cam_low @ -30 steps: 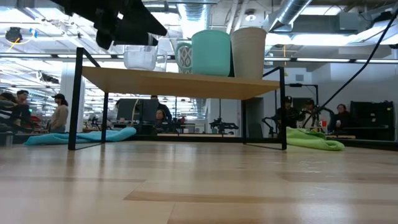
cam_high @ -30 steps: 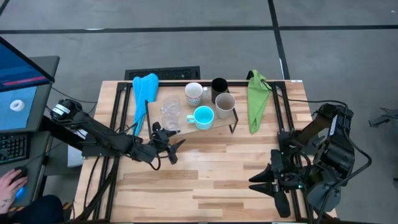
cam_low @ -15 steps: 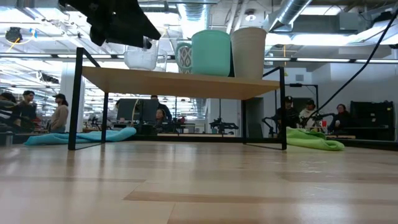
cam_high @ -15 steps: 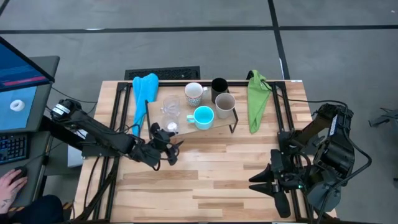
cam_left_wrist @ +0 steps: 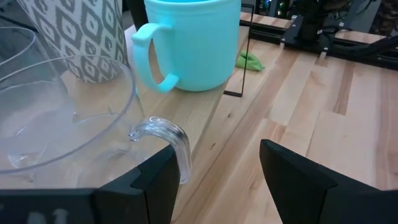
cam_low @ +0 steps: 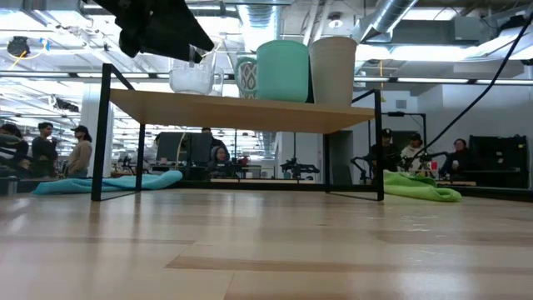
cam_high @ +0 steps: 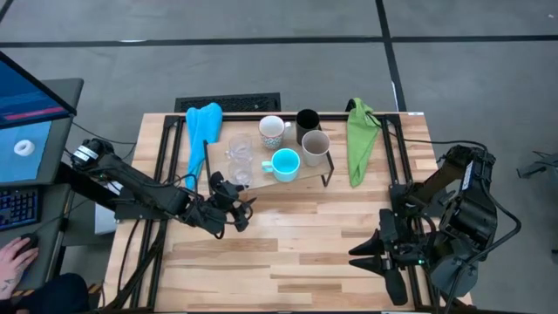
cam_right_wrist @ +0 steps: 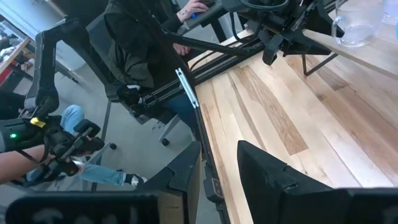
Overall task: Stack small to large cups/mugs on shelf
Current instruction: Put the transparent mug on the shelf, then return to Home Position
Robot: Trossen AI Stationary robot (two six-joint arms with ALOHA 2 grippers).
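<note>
The black cup [cam_high: 307, 119] is hidden in the low view.

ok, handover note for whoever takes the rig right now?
Left gripper: open at the shelf's front left corner, by the front glass, holding nothing.
Right gripper: partly shut, parked at the table's right front.
On the shelf: two glasses, the other behind the front one; white mug; black cup; beige mug; turquoise mug.
Done: all six sit on the shelf.
Left: nothing is stacked yet; nest them small to large.

Turquoise ceramic mug [cam_left_wrist: 189, 40], white mug with grey diamond pattern [cam_left_wrist: 78, 34], clear glass handled cup [cam_left_wrist: 68, 130], light wooden shelf board [cam_low: 250, 112], green cloth [cam_high: 360, 139], blue cloth [cam_high: 201, 131].
</note>
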